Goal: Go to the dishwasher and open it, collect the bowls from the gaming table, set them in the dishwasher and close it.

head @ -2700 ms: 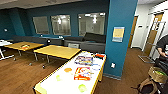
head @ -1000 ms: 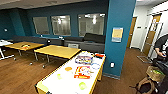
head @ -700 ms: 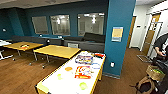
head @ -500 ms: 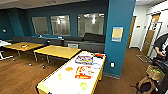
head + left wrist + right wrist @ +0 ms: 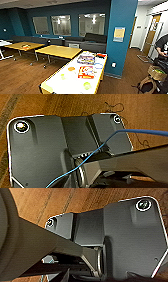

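Ahead and low in the head view, the long white-topped, yellow-edged gaming counter (image 5: 63,83), running away toward the teal pillar (image 5: 121,35). On its top, a small round orange bowl (image 5: 71,68) near the middle, a light green bowl (image 5: 87,85) toward the near end, and what may be another pale green one (image 5: 62,76) between them, too blurred to be sure. Beside the orange bowl, a flat red and yellow board game box (image 5: 85,72); farther along, a second colourful box (image 5: 86,59), then a small red item (image 5: 100,55) at the far end. Left of the gaming counter and apart from it, two plain yellow-wood tables (image 5: 58,51) on the brown wood floor (image 5: 22,75), with a dark sofa (image 5: 92,45) and interior windows (image 5: 61,25) behind. At the right edge, a person (image 5: 162,47) near a woven basket (image 5: 157,73). Left and right tool: cannot tell whether apart or together from either wrist view; dark plates over wood floor, a blue cable (image 5: 100,147) crossing the left one.
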`<state>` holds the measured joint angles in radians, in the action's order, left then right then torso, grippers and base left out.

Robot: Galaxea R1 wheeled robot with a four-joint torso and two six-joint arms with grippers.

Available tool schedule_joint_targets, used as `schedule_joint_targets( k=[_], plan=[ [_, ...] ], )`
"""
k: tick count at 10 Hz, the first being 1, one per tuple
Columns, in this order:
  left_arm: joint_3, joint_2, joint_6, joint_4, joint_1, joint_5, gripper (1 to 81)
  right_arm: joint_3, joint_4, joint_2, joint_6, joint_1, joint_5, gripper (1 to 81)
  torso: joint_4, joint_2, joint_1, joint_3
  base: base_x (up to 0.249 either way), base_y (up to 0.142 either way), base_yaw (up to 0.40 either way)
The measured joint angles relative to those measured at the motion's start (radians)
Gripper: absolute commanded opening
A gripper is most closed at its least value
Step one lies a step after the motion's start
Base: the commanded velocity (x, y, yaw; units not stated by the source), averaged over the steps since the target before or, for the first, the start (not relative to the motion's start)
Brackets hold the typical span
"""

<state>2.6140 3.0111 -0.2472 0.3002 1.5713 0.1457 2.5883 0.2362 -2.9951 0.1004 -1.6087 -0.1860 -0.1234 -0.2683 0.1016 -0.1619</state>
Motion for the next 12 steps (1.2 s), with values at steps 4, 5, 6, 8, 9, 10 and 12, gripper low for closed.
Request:
schedule_joint_targets(
  k=[4, 5, 6, 8, 9, 10, 12],
  plan=[
    [-0.001, 0.0, 0.0, 0.0, 0.0, 0.0, 81.1, 0.0, 0.0, 0.002, 0.0, 0.0, 0.0, 81.1, 0.0, 0.0, 0.0, 0.0, 0.0, 0.114, 0.0],
    [-0.001, 0.0, 0.0, 0.0, 0.0, 0.0, 81.1, 0.0, 0.0, 0.001, 0.0, -0.001, 0.0, 81.1, 0.0, 0.0, 0.0, 0.0, 0.0, 0.139, 0.0],
    [-0.001, -0.003, 0.0, 0.0, 0.0, 0.0, 81.1, 0.0, 0.0, -0.002, 0.0, -0.001, 0.001, 81.1, 0.0, 0.0, 0.0, 0.0, 0.0, 0.152, 0.0],
    [-0.001, -0.003, 0.0, 0.0, 0.0, 0.0, 81.1, 0.0, 0.0, -0.004, 0.0, -0.001, 0.001, 81.1, 0.0, 0.0, 0.0, 0.0, 0.0, 0.153, 0.0],
    [0.0, -0.006, 0.0, 0.0, 0.0, 0.0, 81.1, 0.0, 0.0, -0.007, 0.0, -0.001, 0.0, 81.1, 0.0, 0.0, 0.0, 0.0, 0.0, 0.153, 0.0],
    [0.0, -0.005, 0.0, 0.0, 0.0, 0.0, 81.1, 0.0, 0.0, -0.003, 0.0, -0.001, 0.001, 81.1, 0.0, 0.0, 0.0, 0.0, 0.0, 0.153, 0.0],
    [0.0, -0.003, 0.0, 0.0, 0.003, 0.001, 81.1, 0.0, 0.0, 0.003, 0.0, -0.001, 0.001, 81.1, 0.0, 0.0, -0.001, 0.0, 0.0, 0.153, 0.0]
  ],
)
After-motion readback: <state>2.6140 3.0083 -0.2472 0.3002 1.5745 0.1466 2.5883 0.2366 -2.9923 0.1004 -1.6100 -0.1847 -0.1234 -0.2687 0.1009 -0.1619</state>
